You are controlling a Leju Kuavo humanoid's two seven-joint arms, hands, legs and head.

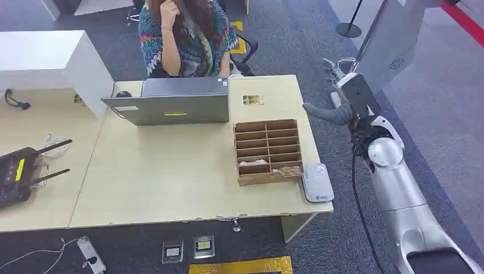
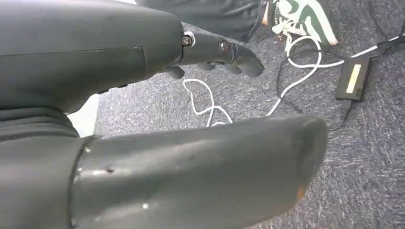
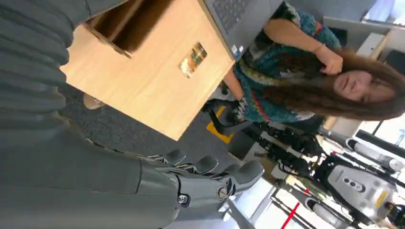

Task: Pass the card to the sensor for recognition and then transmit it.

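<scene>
Our right hand (image 1: 337, 108) hangs empty, fingers apart, off the desk's (image 1: 171, 182) far right corner; our left hand (image 2: 210, 52) hangs empty over carpet. The card (image 1: 253, 100) lies beyond the wooden organizer (image 1: 267, 151). We should reach inward, low and flat, then carry it to the grey sensor (image 1: 317, 182).

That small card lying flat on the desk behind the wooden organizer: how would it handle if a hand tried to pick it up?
The card looks thin and flat on the desk, so fingers would likely struggle to get under it. It probably slides when pushed. Probably light and fairly stiff.
</scene>
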